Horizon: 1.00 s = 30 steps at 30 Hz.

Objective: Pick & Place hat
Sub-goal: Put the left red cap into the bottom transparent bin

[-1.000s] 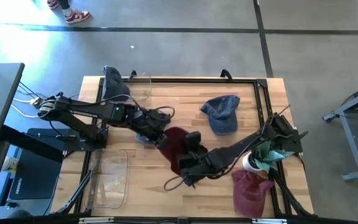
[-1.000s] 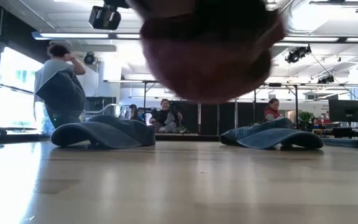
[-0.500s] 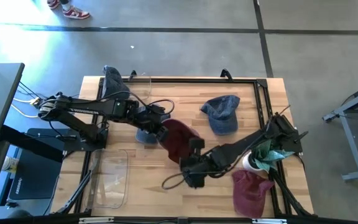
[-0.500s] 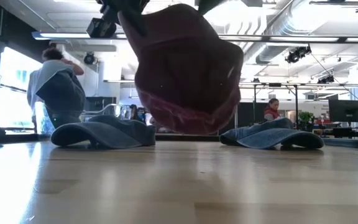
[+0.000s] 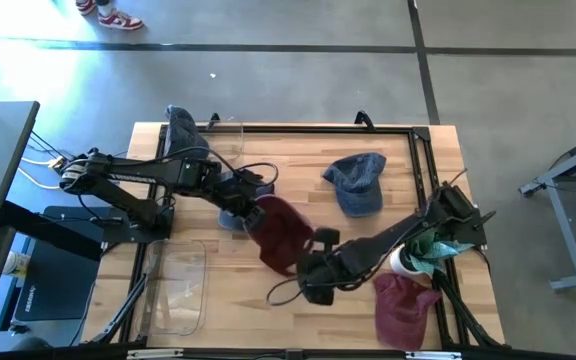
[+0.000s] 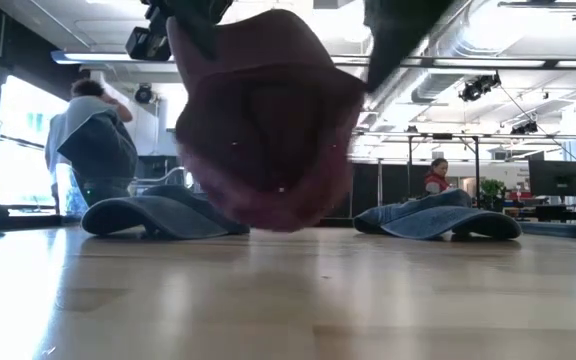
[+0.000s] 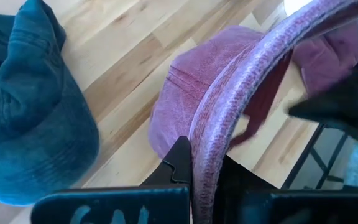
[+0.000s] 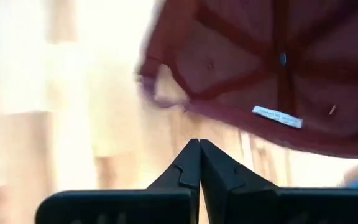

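A maroon hat (image 5: 280, 235) hangs over the table's middle, clear of the wood in the low view (image 6: 263, 120). My left gripper (image 5: 251, 207) is shut on it from the left. My right gripper (image 5: 310, 280) is shut just near-right of the hat; its tips (image 8: 199, 146) point at the hat's inside with the white label, and I cannot tell whether they touch it. A second maroon hat (image 5: 405, 308) lies at the near right corner. Denim hats lie flat at the far right (image 5: 358, 182), the far left (image 5: 181, 133) and under my left arm (image 5: 230, 217). My left gripper pinches the maroon hat's curved brim (image 7: 207, 134) between its two fingers, across the brim's edge. The fingers slant down from the table's left side. The crown (image 7: 188, 93) hangs below and beyond the fingers, lifted clear of the table.
A clear plastic container (image 5: 178, 290) lies at the near left. A white cup (image 5: 402, 263) and a green cloth (image 5: 438, 245) sit by the right arm's base. A black frame (image 5: 423, 160) runs along the table's edges. People show in the room behind (image 6: 93, 135).
My right gripper has drawn back from the maroon hat toward the table's near edge and rolled its wrist. The hat, which stood high and spread between both grippers, now hangs lower from my left gripper alone, swung a little toward the left.
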{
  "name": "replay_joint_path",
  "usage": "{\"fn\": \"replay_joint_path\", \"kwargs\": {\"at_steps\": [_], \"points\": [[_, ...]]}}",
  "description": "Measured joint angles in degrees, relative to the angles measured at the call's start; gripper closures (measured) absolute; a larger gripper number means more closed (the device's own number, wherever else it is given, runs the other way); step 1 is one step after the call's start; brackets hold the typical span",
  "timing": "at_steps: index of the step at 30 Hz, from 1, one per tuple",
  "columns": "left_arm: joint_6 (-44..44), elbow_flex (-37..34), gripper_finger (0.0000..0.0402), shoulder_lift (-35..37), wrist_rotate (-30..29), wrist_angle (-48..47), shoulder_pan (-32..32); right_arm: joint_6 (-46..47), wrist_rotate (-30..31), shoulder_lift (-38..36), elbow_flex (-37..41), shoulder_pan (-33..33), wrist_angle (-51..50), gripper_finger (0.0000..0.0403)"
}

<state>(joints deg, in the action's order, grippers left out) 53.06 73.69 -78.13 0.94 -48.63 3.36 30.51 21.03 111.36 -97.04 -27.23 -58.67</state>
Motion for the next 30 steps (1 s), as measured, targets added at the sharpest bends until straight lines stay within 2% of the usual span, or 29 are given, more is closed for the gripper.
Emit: {"fn": "replay_joint_path", "kwargs": {"at_steps": [3, 6, 9, 12, 17, 22, 25, 27, 30], "points": [[-0.3, 0.0, 0.0401, 0.0, 0.1, 0.1, -0.4, -5.9, -0.4, -0.9, -5.1, -0.8, -0.8, 0.0403], [-1.2, 0.0, 0.0401, 0.0, 3.3, 0.3, -2.2, -12.7, -3.1, -2.1, -8.4, -1.1, -1.8, 0.0403], [-2.3, 0.0, 0.0401, 0.0, 6.1, 0.8, -4.3, -19.0, -7.4, -3.2, -7.0, -1.1, -2.7, 0.0403], [-3.1, 0.0, 0.0401, 0.0, 8.8, 0.6, -6.0, -19.9, -8.5, -3.2, -2.9, -1.4, -3.8, 0.0403], [-6.3, 0.0, 0.0401, -1.5, 18.4, 2.2, -8.2, -10.4, -8.4, -3.3, 0.2, -3.1, -1.3, 0.0403], [-7.8, 0.0, 0.0401, -4.4, 24.5, 5.0, -8.2, 2.2, 0.2, -8.5, -2.2, -5.2, 1.1, 0.0403], [-7.8, -0.1, 0.0401, -5.0, 25.7, 5.6, -7.1, 11.7, 5.3, -14.0, -2.7, -4.4, 0.6, 0.0397], [-7.7, 0.2, 0.0401, -6.2, 25.9, 8.7, -6.9, 17.8, 7.2, -17.4, -2.5, -2.6, 0.1, 0.0378], [-6.8, -0.2, 0.0401, -6.6, 26.4, 8.6, -6.3, 19.9, 10.4, -20.8, -1.9, 0.5, 0.2, 0.0327]]}}
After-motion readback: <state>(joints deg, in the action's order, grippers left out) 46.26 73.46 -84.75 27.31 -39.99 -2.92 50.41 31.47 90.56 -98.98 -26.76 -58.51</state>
